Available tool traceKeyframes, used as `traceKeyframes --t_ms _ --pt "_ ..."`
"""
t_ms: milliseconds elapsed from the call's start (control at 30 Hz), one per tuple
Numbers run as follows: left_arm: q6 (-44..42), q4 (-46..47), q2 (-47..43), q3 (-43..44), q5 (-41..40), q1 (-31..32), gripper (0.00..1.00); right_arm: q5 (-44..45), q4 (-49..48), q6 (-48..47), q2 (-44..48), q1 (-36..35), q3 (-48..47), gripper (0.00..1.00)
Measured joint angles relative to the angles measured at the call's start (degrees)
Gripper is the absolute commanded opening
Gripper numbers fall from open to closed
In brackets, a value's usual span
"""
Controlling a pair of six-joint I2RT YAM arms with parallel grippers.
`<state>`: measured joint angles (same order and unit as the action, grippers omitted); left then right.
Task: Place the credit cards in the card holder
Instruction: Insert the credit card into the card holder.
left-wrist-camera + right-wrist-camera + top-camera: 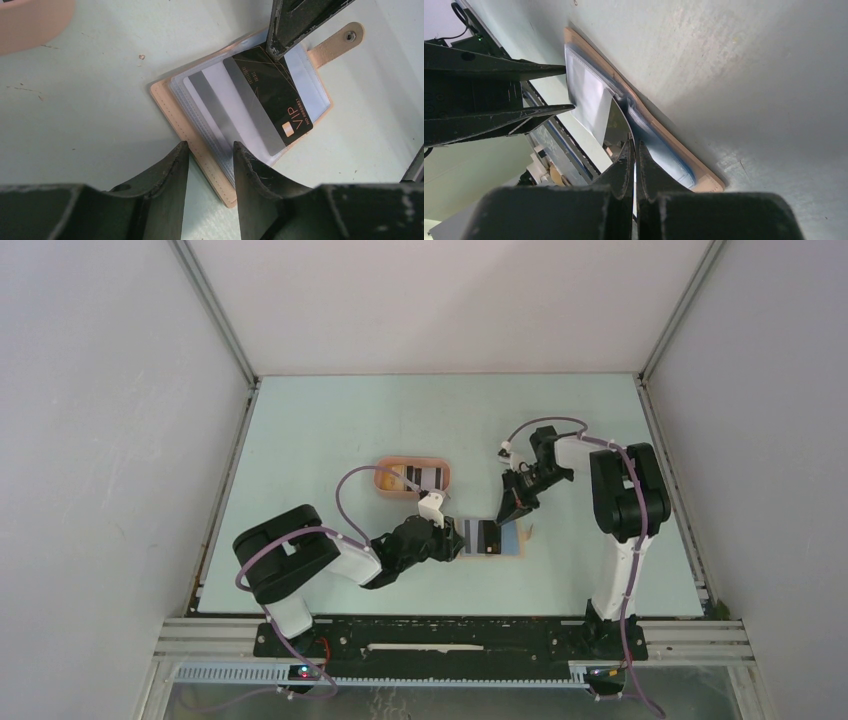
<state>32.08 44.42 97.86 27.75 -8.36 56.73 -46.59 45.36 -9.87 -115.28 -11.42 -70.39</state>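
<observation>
The tan card holder [200, 137] lies open on the table, its clear sleeves up and its snap tab [340, 42] at the far right. It also shows in the top view [512, 543] and the right wrist view [674, 145]. My right gripper [634, 145] is shut on a black VIP card [280, 95] with a silver stripe, and the card lies slanted over the sleeves. My left gripper [210, 146] is open, its fingers astride the holder's near edge. A striped card [428, 478] and a yellow-orange card [392, 480] lie in the tray.
The peach-orange oval tray [385, 466] stands just behind my left gripper [458, 540], and its rim shows in the left wrist view [30, 22]. My right gripper [508, 508] hangs over the holder's far side. The two grippers are close together.
</observation>
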Motion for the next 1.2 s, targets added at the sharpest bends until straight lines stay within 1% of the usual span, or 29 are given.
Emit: traceKeyframes --t_ms 400,667,900,1067,1200 --pt "0.0 0.0 0.0 0.0 0.2 0.0 0.42 -1.5 -0.7 2.0 -1.0 -1.0 -0.5 0.0" --pt "-0.1 0.1 0.1 0.0 1.2 0.0 0.42 -1.6 -1.0 2.9 -2.2 -3.6 -2.3 0.0" --pt "0.0 0.3 0.3 0.2 1.5 0.0 0.42 -2.0 -1.0 3.2 -2.9 -4.3 -2.6 0.0" --pt "0.0 0.3 0.3 0.2 1.5 0.0 0.42 -2.4 -0.7 3.2 -3.2 -4.3 -3.1 0.05" --pt "0.0 0.4 0.3 0.2 1.5 0.0 0.42 -2.4 -0.6 3.0 -3.2 -4.2 -3.1 0.12"
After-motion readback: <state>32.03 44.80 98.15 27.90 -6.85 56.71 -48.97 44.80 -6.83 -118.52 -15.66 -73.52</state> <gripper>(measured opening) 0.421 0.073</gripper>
